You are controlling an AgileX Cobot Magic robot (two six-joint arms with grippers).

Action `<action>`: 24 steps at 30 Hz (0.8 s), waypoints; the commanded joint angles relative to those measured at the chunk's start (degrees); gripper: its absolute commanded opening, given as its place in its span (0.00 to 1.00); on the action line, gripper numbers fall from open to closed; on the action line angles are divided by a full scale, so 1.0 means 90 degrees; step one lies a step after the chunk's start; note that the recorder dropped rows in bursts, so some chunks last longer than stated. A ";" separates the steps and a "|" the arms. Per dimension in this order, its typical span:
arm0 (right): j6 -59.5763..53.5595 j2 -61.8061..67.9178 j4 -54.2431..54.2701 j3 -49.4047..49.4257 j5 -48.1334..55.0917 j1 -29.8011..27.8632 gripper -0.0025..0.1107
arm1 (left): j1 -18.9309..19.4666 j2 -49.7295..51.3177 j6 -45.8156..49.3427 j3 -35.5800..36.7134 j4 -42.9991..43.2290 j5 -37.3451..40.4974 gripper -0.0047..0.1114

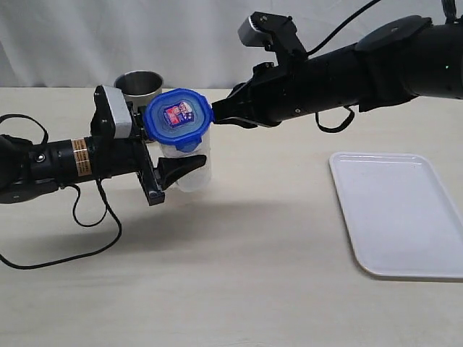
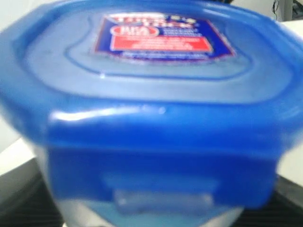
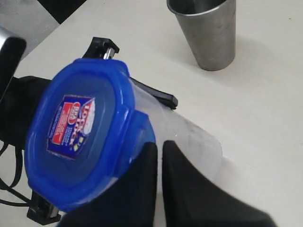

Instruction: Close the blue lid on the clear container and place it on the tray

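My left gripper (image 1: 177,172) is shut on the clear container (image 1: 195,170) and holds it above the table, tilted toward the camera. The blue lid (image 1: 177,116) sits on the container's rim, sticker up. In the left wrist view the blue lid (image 2: 151,94) fills the frame, blurred, with dark fingers (image 2: 21,203) at the lower corners. My right gripper (image 1: 215,110) is shut and holds nothing. Its tips (image 3: 160,144) rest against the side flap of the lid (image 3: 80,137), beside the container wall (image 3: 194,142). The white tray (image 1: 398,217) lies on the right of the table.
A tapered steel cup (image 1: 137,83) stands behind the left gripper, also seen in the right wrist view as the steel cup (image 3: 208,33). A black cable (image 1: 79,253) loops on the table below the left arm.
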 commanded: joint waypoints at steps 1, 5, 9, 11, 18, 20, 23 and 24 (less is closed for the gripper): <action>-0.0070 -0.0158 -0.0183 -0.0035 -0.0378 -0.0009 0.06 | -0.0004 -0.0003 -0.0743 0.0009 -0.0350 -0.0191 0.04; 0.0111 -0.0367 -0.0440 -0.0035 -0.0821 -0.0009 0.06 | -0.0004 -0.0003 -0.2048 -0.0111 -0.0738 0.0064 0.04; 0.0111 -0.0670 -0.0615 -0.0035 -0.1010 -0.0009 0.06 | -0.0004 -0.0003 -0.3033 -0.0621 0.0085 0.0831 0.04; 0.0111 -0.0815 -0.0641 -0.0035 -0.1073 -0.0009 0.06 | -0.0004 -0.0003 -0.3316 -0.0823 0.0508 0.1011 0.04; 0.0111 -0.1059 -0.0920 0.0036 -0.1197 -0.0009 0.06 | -0.0004 0.0084 -0.2345 -0.0950 0.0837 0.1026 0.04; 0.0111 -0.1059 -0.0920 0.0091 -0.1197 -0.0009 0.06 | -0.0004 0.0183 -0.2083 -0.0950 0.0719 0.1026 0.04; 0.0111 -0.1059 -0.0920 0.0204 -0.1306 -0.0009 0.06 | -0.0004 0.0350 -0.2058 -0.0950 0.0431 0.1026 0.04; 0.0111 -0.1059 -0.0920 0.0237 -0.1359 -0.0009 0.06 | -0.0004 0.0399 -0.2058 -0.0950 0.0372 0.1026 0.04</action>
